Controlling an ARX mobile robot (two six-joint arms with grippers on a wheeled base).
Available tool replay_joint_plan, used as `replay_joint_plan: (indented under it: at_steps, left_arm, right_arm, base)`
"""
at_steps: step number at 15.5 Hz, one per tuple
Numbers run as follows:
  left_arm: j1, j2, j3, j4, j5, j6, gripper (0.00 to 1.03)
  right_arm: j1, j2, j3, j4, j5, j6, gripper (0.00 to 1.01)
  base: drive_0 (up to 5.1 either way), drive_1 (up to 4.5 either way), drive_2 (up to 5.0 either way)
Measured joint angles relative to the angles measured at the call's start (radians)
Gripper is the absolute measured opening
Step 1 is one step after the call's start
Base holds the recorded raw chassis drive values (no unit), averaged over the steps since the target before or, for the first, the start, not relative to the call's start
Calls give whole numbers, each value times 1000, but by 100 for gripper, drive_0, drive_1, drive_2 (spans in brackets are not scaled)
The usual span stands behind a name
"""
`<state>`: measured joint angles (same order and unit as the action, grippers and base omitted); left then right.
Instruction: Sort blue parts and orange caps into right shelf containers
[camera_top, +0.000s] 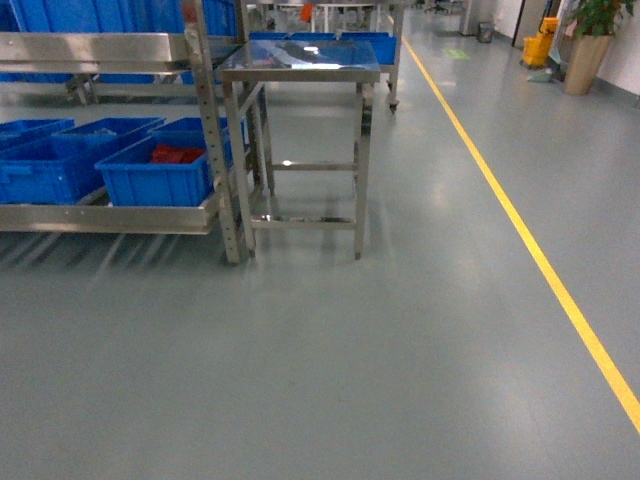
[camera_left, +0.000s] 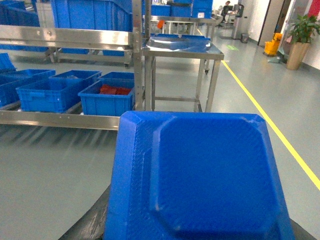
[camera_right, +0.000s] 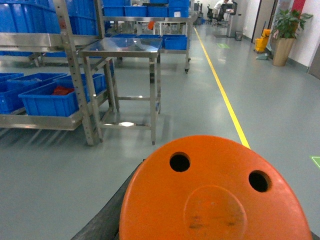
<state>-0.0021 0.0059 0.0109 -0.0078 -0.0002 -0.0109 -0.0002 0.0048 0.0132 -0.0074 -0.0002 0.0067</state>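
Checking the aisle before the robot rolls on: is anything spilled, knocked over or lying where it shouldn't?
Nothing stands out. The blue crates sit squarely on the lower shelf, the steel table stands upright beside the rack, and the floor shows only reflections, no spill or debris.

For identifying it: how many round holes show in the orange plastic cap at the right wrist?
2: one hole at the upper left of the orange plastic cap, one at its right. Its bottom is cropped.
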Motion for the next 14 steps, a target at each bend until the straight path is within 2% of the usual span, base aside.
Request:
replay_joint_plan:
  at_steps: [14]
  left_arm:
    - [0,0,0,1,-1,0,42]
  right_arm:
    - [0,-1,0,2,0,0,43]
  base:
    - [-2,422,-426]
